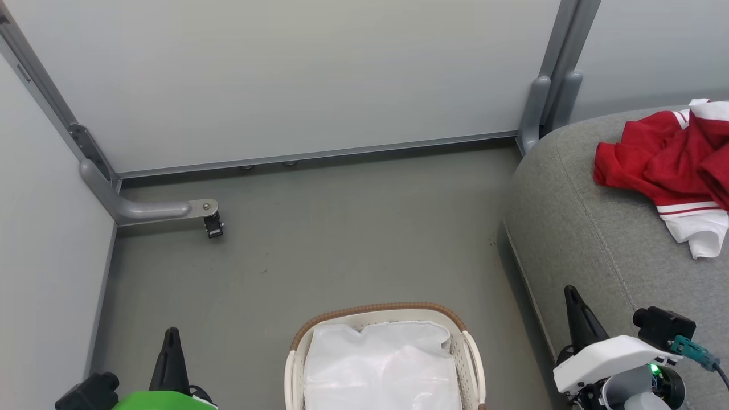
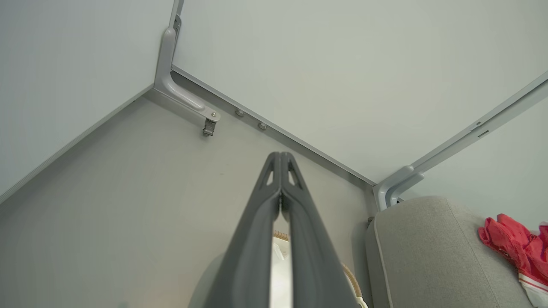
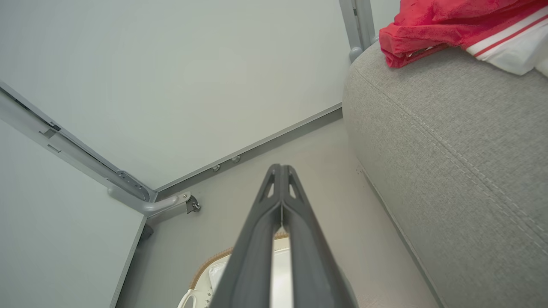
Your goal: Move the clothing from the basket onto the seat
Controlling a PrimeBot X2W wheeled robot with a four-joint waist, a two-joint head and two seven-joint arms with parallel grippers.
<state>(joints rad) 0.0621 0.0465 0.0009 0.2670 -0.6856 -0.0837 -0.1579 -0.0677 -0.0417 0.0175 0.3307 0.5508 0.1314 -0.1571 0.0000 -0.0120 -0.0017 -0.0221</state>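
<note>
The red clothing [image 1: 666, 162] with white panels and stripe trim lies crumpled on the grey seat [image 1: 592, 239] at the right; it also shows as clothing [image 3: 445, 25] on the seat [image 3: 462, 141] and as clothing [image 2: 516, 246] on the seat [image 2: 428, 252]. The white basket [image 1: 472, 353] stands on the floor at the bottom centre, holding just its plain white liner [image 1: 381, 364]. My left gripper [image 1: 171, 333] is shut at the lower left, beside the basket. My right gripper [image 1: 569, 291] is shut at the lower right, over the seat's front edge. Both hold nothing.
Pale partition walls [image 1: 296, 74] enclose the grey floor [image 1: 342, 239] on the left and back. A grey metal foot with a small caster [image 1: 212, 223] juts out at the left, and a grey post base [image 1: 538, 108] stands by the seat's far corner.
</note>
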